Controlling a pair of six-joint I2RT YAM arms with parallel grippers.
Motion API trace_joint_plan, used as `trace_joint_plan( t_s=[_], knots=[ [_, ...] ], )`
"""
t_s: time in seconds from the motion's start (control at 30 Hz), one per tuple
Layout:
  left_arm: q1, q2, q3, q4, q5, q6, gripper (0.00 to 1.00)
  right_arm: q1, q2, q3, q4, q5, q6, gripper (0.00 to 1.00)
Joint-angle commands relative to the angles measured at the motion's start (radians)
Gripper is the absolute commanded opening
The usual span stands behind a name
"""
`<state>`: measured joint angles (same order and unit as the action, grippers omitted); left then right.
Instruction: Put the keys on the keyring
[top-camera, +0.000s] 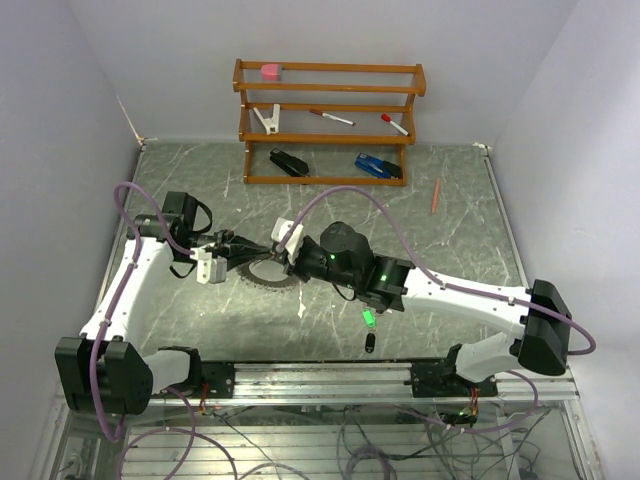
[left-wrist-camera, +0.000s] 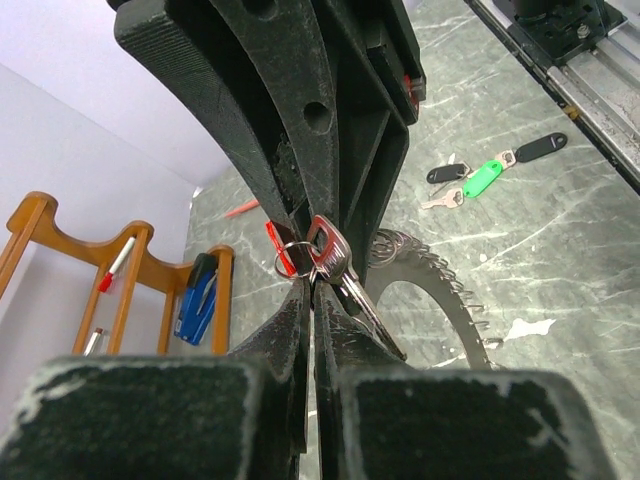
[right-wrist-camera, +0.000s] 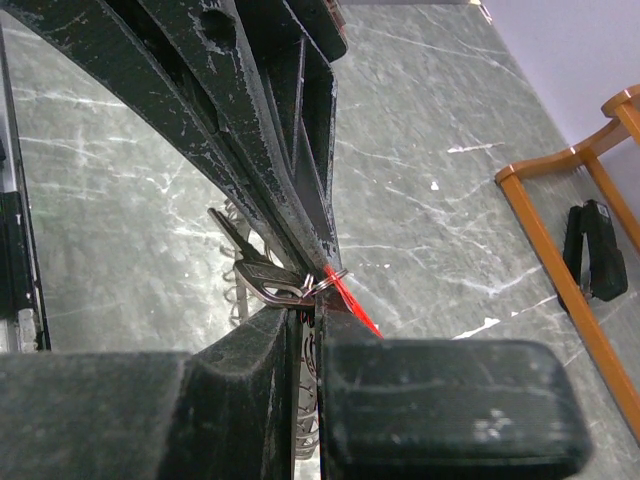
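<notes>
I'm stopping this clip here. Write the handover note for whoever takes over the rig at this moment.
The left gripper is shut on the red key. The right gripper is shut on the same key, beside its small split ring.
The keyring hangs in the air just below them.
The green key, black key and second black key lie loose near the rail.
Done: red key held off the table.
Left: only the red key seen on the keyring; thread the other three.

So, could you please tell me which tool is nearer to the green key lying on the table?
Right. The right tool is beyond and left of the green key; the left tool faces it across the red key, farther left.
</notes>
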<state>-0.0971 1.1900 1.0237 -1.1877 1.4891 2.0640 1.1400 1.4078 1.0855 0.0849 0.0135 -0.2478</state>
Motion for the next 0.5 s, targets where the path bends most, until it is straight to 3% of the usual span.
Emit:
trace_joint_plan(
  t_s=[0.0,0.2,0.33,0.47],
  knots=[
    [-0.015,0.013,0.037,-0.070,0.098,0.648,0.07,-0.004,-0.052,-0.011,0.046,0.031,0.023,0.00],
    [0.011,0.049,0.082,-0.135,0.097,0.648,0.07,-0.009,-0.091,-0.004,-0.056,0.019,0.027,0.00],
    [0.047,0.086,0.104,-0.203,0.097,0.648,0.07,-0.022,-0.075,0.079,-0.282,-0.041,0.044,0.00],
    [0.094,0.145,0.137,-0.277,0.097,0.646,0.16,-0.035,-0.031,0.175,-0.503,-0.106,0.084,0.00]
  ],
)
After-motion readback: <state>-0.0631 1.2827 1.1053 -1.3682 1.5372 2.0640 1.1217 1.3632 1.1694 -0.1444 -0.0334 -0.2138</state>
